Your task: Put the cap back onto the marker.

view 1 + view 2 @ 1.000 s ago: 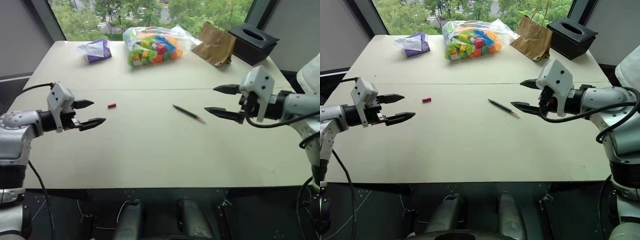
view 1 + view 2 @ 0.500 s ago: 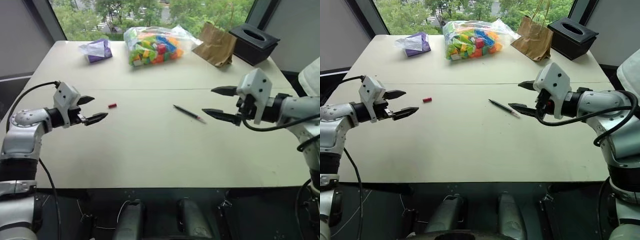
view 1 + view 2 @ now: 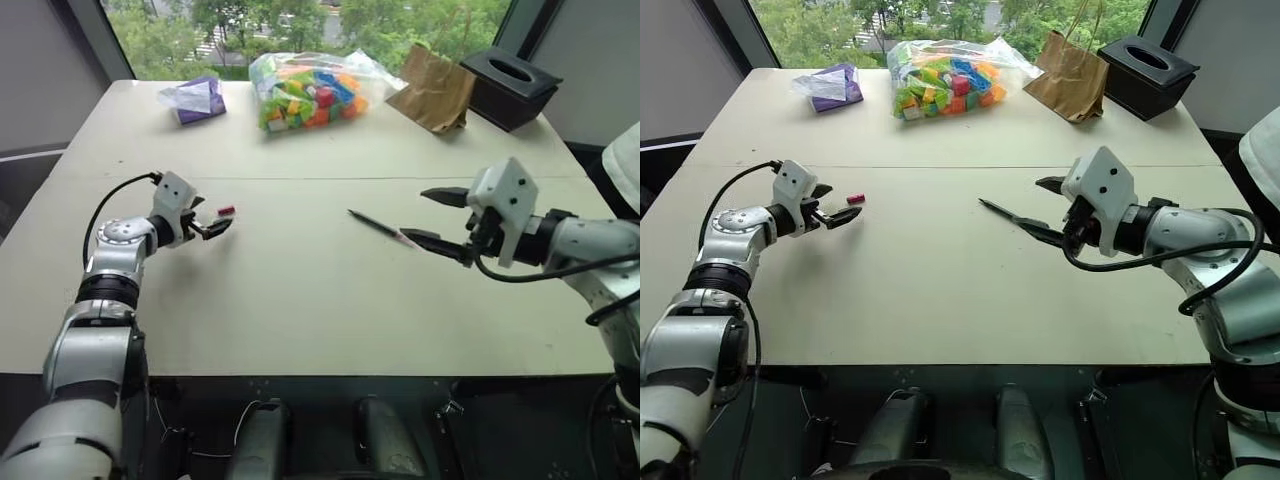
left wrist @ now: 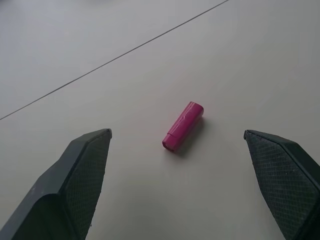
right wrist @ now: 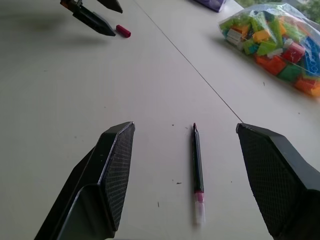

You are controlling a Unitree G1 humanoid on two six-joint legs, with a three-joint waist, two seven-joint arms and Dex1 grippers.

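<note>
Both jaws held wide, nothing gripped. Left gripper (image 4: 182, 185) lined up on tiny red plastic cap (image 4: 183, 126), left on table (image 3: 300, 300); thin black marker (image 5: 197, 162) lies centre-right before right gripper (image 5: 200, 200). Risk: cap nudged and rolled away by fingertip if closure off-centre.

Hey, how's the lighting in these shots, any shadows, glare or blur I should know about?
Left wrist view: the cap is crisp with a soft shadow beside it. Right wrist view: the marker is sharp, and the bag of blocks shows slight glare. Eye views: even daylight from the window, no blur.
</note>
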